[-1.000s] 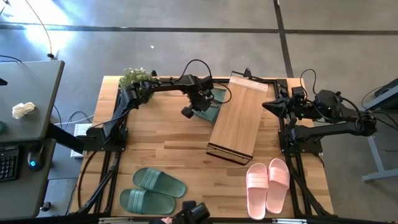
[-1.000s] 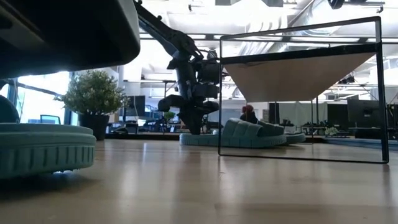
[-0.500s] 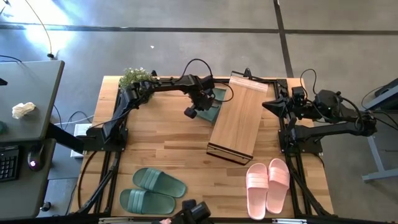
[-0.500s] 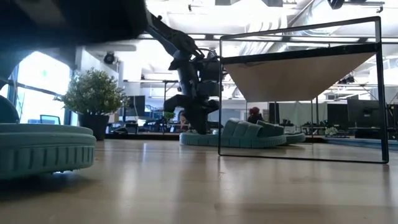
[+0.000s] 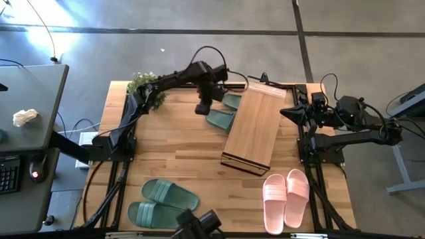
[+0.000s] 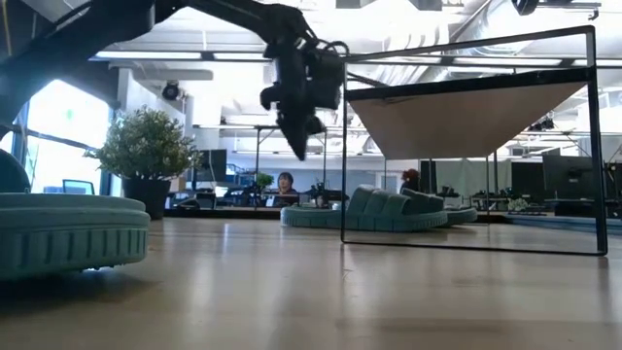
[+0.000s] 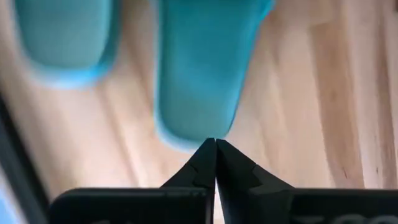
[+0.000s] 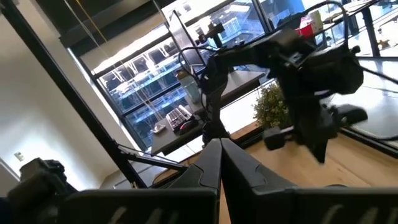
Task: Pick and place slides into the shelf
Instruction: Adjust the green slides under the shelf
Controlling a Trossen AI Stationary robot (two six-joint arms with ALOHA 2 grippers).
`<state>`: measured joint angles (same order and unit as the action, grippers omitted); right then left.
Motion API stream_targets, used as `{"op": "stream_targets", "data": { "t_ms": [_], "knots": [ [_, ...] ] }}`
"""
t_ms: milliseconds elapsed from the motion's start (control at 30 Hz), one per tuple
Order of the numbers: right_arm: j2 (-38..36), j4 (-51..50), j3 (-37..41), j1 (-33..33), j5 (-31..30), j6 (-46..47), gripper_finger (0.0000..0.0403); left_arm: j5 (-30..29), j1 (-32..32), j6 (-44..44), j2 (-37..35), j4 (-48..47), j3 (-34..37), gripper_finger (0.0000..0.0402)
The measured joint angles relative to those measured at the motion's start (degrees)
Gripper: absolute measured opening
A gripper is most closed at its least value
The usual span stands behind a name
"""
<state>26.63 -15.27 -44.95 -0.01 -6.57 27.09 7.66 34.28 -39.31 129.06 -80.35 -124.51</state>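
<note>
Two green slides lie on the table at the shelf's left long side, one [image 5: 221,120] nearer the middle, one [image 5: 232,101] partly under the shelf's edge; both show in the left wrist view [image 7: 196,68] [image 7: 65,37] and low view [image 6: 379,208]. The light-wood shelf [image 5: 255,125] stands slanted on the table's right half. Another green pair [image 5: 163,202] and a pink pair [image 5: 287,196] rest soles down near the near edge. My left gripper [image 5: 202,107] [image 7: 216,142] hangs shut in the air above and left of the far slides [image 6: 296,136]. My right gripper [image 8: 219,142], shut, waits at the table's right edge [image 5: 292,111].
A potted plant [image 5: 145,82] stands at the far left corner of the table [image 5: 166,153]. The shelf's dark frame [image 6: 342,146] rises close to the right of my left gripper. Bare wood lies between the far slides and the near pairs. People sit in the room behind.
My left gripper has risen from table height beside the far green slides to well above them, drifting slightly toward the far edge. Both slides have stayed on the table by the shelf.
</note>
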Motion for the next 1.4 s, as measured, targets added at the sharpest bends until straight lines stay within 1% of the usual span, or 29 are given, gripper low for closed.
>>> {"op": "stream_targets", "data": {
  "t_ms": [100,167,233,300,367,433,533,600,667,700,833,900,1000,1067,1167,1233,1300,1400],
  "knots": [
    [0.0,0.0,0.0,0.0,0.6,-0.1,0.0000,-6.2,1.7,4.2,-0.2,-4.4,-0.4,0.0000],
    [0.0,0.0,0.0,0.0,0.6,-0.3,0.0000,-8.2,2.7,5.3,-0.5,-7.2,-0.4,0.0000],
    [0.0,0.0,0.0,0.0,0.6,-0.4,0.0000,-7.0,3.9,5.5,-0.7,-8.4,-0.4,0.0000],
    [0.0,0.0,0.0,0.0,0.6,-0.3,0.0000,-4.3,5.2,5.3,-1.3,-7.6,0.5,0.0000],
    [0.0,0.0,0.0,0.0,0.6,-0.3,0.0000,-2.4,6.6,6.0,-2.9,-5.0,2.6,0.0000],
    [0.0,0.0,0.0,0.0,0.6,-0.3,0.0000,-2.0,7.8,7.6,-4.4,-4.5,5.5,0.0000],
    [0.0,0.0,0.0,0.0,0.7,-0.5,0.0000,-5.6,8.7,10.2,-6.9,-5.0,11.1,0.0000],
    [0.0,-0.3,0.0,0.0,0.7,-0.7,0.0000,-8.4,8.5,12.2,-9.8,-4.3,15.6,0.0000],
    [0.0,-0.3,0.0,0.0,0.7,-1.6,0.0000,-9.5,7.3,13.7,-13.4,-0.9,21.0,0.0000],
    [0.0,-0.4,0.0,0.0,0.7,-1.7,0.0000,-9.5,6.7,14.8,-15.1,2.3,24.2,0.0000],
    [0.0,-0.4,0.0,0.0,0.6,-1.6,0.0000,-5.2,4.4,20.3,-21.2,20.8,37.5,0.0000],
    [0.0,-0.4,0.0,0.0,0.6,-1.6,0.0000,-2.7,3.6,24.3,-22.4,28.4,42.6,0.0000],
    [0.0,-0.4,0.0,0.0,0.6,-1.6,0.0000,-0.4,2.6,27.1,-21.9,35.7,48.3,0.0000],
    [0.0,-0.4,0.0,0.0,0.5,-1.3,0.0000,1.6,1.5,29.4,-21.3,40.5,50.8,0.0000],
    [0.0,-0.4,0.0,0.0,0.5,-1.0,0.0000,2.4,0.3,32.4,-20.9,43.3,54.0,0.0000],
    [0.0,-0.4,0.0,0.0,0.5,-1.0,0.0000,2.6,-0.3,34.3,-20.3,46.3,55.1,0.0000],
    [0.0,-0.4,0.0,0.0,0.5,-0.4,0.0000,3.5,-0.3,34.7,-20.4,46.7,55.7,0.0000],
    [0.0,-0.4,0.0,0.0,0.5,-0.3,0.0000,2.6,-0.5,35.6,-20.4,50.9,56.1,0.0000]
  ]
}}
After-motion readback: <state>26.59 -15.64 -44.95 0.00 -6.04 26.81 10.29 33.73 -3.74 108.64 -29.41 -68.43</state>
